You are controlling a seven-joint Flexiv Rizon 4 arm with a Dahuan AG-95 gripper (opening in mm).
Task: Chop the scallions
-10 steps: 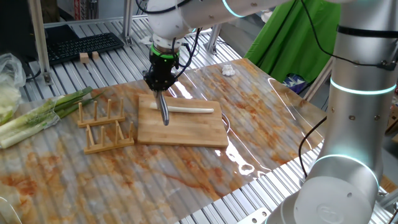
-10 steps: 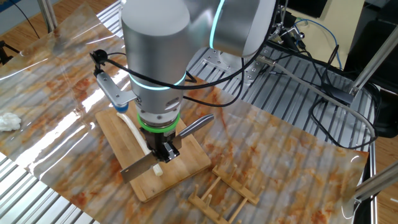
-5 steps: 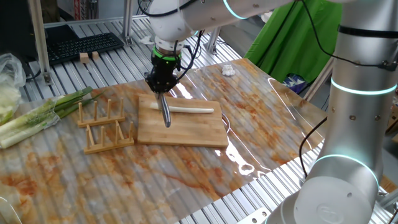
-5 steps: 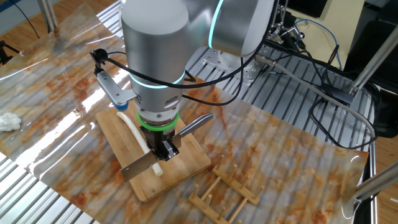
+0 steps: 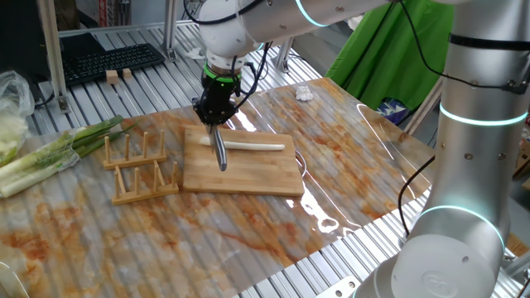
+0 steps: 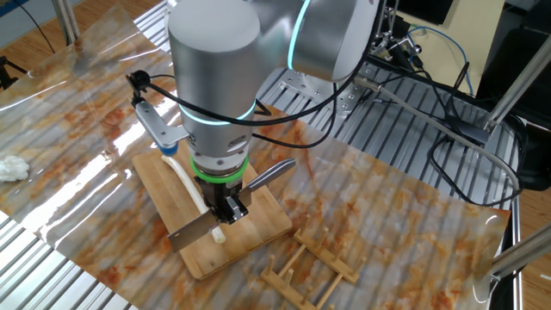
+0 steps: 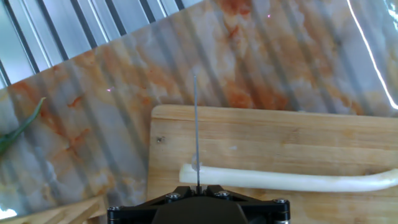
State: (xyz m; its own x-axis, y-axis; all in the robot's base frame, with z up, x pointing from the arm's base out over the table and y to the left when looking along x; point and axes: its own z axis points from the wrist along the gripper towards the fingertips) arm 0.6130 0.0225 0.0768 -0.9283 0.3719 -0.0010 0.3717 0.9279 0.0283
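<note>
A pale white scallion lies whole across the back part of the wooden board. My gripper hangs over the scallion's left end, shut on a slim grey knife whose blade points back across the stalk. The other fixed view shows the scallion running under the gripper, with the knife blade low over the board. From the hand view the blade's thin edge crosses the scallion near its blunt end, above the board. Whether the blade touches the stalk I cannot tell.
A wooden rack stands just left of the board. A bunch of thick green-and-white stalks lies at the far left. A crumpled white tissue sits behind the board, and a keyboard is at the back left.
The gripper and knife have shifted only very slightly over the scallion's left end. The scallion has not moved.
</note>
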